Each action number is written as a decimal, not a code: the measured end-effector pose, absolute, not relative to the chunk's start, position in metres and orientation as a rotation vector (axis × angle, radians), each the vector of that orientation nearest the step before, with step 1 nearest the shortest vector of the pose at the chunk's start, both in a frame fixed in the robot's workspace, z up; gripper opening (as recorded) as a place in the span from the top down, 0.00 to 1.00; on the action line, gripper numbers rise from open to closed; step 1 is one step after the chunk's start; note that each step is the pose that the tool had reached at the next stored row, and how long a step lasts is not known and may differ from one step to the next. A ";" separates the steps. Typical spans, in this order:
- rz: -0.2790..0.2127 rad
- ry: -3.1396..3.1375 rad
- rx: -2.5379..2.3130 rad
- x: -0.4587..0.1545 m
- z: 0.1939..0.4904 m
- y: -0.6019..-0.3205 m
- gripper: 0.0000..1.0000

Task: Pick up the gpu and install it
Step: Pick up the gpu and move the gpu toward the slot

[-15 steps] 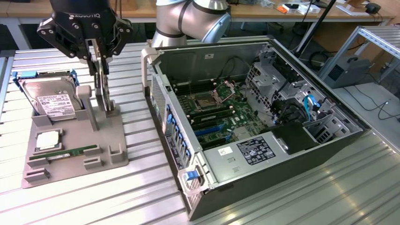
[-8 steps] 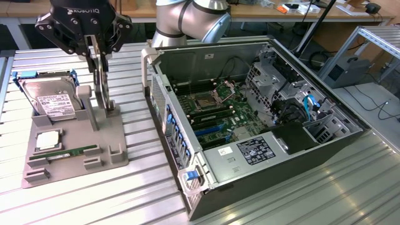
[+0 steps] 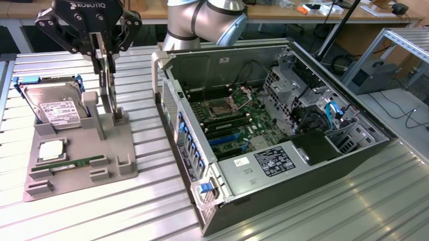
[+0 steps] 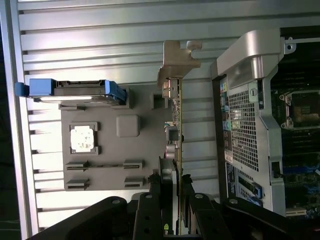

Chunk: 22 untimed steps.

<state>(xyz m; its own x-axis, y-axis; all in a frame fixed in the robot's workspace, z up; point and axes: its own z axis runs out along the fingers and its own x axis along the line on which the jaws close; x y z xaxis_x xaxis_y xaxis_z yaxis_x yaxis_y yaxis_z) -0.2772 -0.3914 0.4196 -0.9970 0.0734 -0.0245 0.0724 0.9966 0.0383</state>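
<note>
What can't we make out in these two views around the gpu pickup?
gpu faces: wrist view sees it edge-on; exterior view, the hand covers its top.
gpu's lower edge: behind the grey stand's uprights in the exterior view; seated or lifted, unclear.
Computer case interior: mostly cut off by the wrist view's edge.
Hard drive label text: too small, exterior view.

In the exterior view the gpu (image 3: 112,93) stands edge-on, so its faces are hidden, and the gripper (image 3: 105,60) covers its upper end. The picture's top edge cuts off the gripper's body. The label on the hard drive (image 3: 57,108) is too small to read.
</note>
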 end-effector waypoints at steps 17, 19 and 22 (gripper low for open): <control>0.058 3.113 0.114 -0.277 0.443 -0.391 0.73; 0.058 3.113 0.114 -0.277 0.445 -0.391 0.73; 0.058 3.113 0.114 -0.277 0.447 -0.391 0.73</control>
